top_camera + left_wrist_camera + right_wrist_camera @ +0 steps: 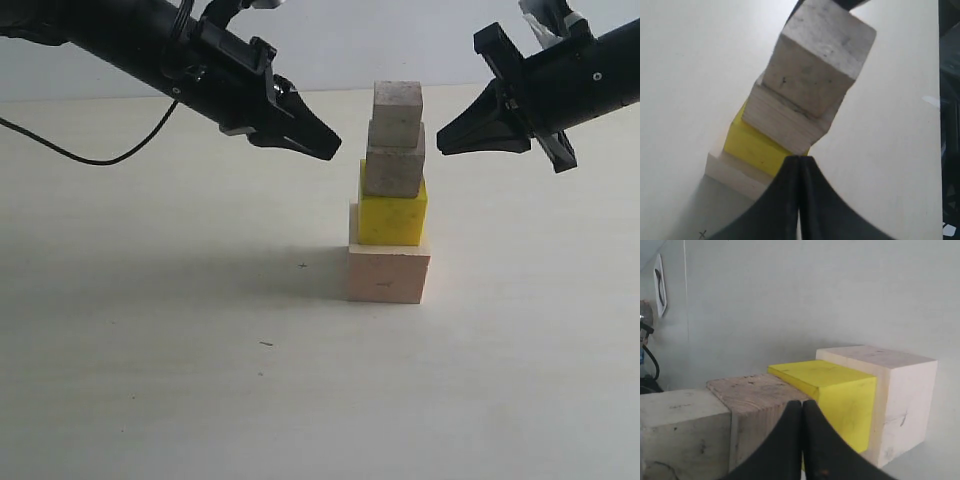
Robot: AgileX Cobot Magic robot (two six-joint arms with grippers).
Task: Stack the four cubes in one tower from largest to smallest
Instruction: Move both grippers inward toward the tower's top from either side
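Note:
A tower stands on the table: the large pale pinkish cube [388, 274] at the base, the yellow cube [392, 214] on it, the smaller tan cube [394, 160] above, the smallest tan cube [397, 103] on top. My left gripper [333, 148] hangs shut and empty to the tower's left, apart from it. My right gripper [442, 146] is shut and empty to its right. The left wrist view shows the smallest cube [820, 60], tan cube [785, 125], yellow cube [755, 147] and pale cube [730, 175] beyond the shut gripper [799, 159]. The right wrist view shows the same stack beyond its shut gripper [802, 404].
A pale table [150, 380] spreads around the tower. A black cable [90, 155] loops down from the left arm in the air at the far left. A pale wall stands behind.

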